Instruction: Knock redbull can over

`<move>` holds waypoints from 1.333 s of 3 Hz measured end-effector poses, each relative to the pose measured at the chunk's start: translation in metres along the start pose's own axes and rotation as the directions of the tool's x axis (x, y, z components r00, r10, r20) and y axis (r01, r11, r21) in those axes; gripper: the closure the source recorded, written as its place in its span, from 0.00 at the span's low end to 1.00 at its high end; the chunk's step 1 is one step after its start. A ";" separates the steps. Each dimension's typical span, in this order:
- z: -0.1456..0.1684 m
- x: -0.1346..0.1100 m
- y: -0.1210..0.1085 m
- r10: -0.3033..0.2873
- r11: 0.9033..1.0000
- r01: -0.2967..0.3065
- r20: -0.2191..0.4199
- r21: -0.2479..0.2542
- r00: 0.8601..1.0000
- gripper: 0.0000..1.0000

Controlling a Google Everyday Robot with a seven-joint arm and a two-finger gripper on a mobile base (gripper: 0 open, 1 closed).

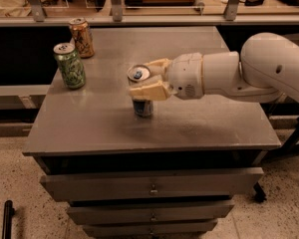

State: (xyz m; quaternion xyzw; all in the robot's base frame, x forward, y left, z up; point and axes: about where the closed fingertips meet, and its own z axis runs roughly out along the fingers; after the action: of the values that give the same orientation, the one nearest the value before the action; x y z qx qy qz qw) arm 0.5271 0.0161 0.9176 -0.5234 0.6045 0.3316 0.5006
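The redbull can [143,107] stands near the middle of the grey table [89,128], with its silver top and pull tab facing up and leaning slightly left. My gripper [141,78] reaches in from the right and its two cream fingers clasp the can's upper part. The near finger [150,91] crosses the can's front, and the far finger [157,64] sits behind the can's top. The middle of the can is hidden behind the near finger.
A green patterned can [70,65] and an orange-brown can [82,37] stand at the table's back left. A rail with posts [114,4] runs behind the table. Drawers [152,185] sit under the tabletop. My white arm [269,66] spans the right side.
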 end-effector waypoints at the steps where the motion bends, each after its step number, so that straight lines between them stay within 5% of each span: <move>1: 0.001 -0.001 0.001 -0.002 1.000 0.002 0.000 -0.003 1.000 1.00; 2: 0.000 -0.009 0.001 -0.017 1.000 0.017 -0.063 -0.001 0.998 1.00; 3: -0.002 -0.030 0.003 -0.068 0.997 0.072 -0.229 0.010 0.971 1.00; 4: 0.000 -0.048 0.007 -0.131 0.989 0.148 -0.435 0.004 0.891 1.00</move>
State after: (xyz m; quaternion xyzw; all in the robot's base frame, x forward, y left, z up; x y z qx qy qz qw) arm 0.5183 0.0324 0.9624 -0.6169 0.6676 0.1588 0.3854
